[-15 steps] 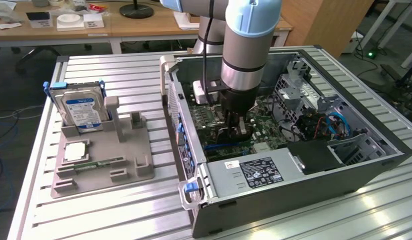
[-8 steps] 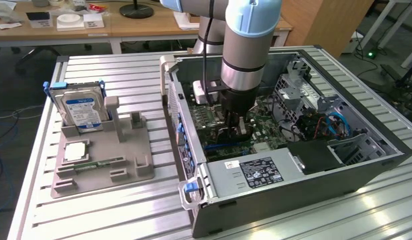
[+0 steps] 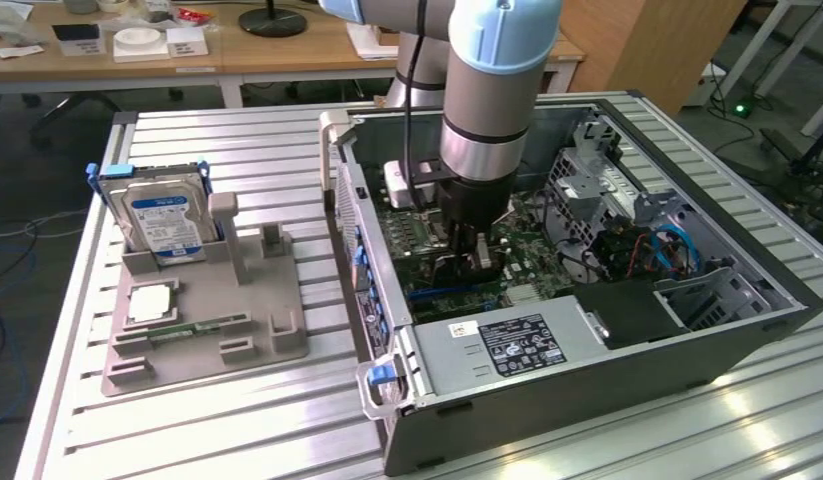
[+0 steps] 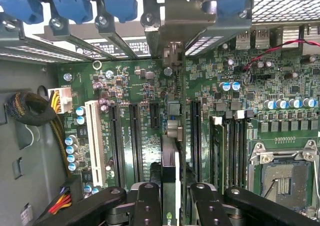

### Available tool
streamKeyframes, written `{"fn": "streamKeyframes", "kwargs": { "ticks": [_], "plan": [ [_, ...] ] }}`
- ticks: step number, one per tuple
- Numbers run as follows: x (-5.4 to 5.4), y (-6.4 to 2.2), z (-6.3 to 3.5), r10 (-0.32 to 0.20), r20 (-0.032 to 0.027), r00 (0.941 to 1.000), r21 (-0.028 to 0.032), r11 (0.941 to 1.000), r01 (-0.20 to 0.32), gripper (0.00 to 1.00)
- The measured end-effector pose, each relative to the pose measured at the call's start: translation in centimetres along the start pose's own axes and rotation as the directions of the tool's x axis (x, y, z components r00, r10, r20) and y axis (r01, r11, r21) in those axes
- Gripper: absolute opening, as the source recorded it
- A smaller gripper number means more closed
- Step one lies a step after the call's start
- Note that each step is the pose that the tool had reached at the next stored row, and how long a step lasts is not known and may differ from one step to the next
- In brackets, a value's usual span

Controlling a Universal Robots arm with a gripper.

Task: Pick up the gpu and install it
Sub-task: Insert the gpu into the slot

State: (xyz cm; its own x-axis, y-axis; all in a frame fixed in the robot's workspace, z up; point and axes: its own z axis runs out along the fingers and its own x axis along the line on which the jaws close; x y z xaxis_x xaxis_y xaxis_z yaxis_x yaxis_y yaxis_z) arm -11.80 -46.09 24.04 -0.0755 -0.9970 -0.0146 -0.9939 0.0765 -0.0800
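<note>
Pickup done, seating seemingly unfinished: black two-fingered gripper [image 4: 176, 193] clamped on thin green-and-black gpu card [image 4: 169, 166], held edge-on at green motherboard [image 4: 125, 86] slots inside open grey metal computer case [image 3: 585, 380].

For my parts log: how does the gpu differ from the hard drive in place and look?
The gpu is inside the computer case, over the motherboard; the hard drive stands outside, in a grey holder. The claw grips the gpu; nothing grips the hard drive. The gpu shows a thin dark edge; the hard drive a silver face with a blue-white label. Both stand on edge.
</note>
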Motion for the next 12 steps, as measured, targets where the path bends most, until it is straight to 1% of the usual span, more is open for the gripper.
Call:
{"fn": "streamKeyframes", "kwargs": {
  "ticks": [12],
  "plan": [
    [-0.09,0.08,-0.02,-0.007,0.0004,1.0,0.0002,1.0,0.007,0.27]
  ]
}}
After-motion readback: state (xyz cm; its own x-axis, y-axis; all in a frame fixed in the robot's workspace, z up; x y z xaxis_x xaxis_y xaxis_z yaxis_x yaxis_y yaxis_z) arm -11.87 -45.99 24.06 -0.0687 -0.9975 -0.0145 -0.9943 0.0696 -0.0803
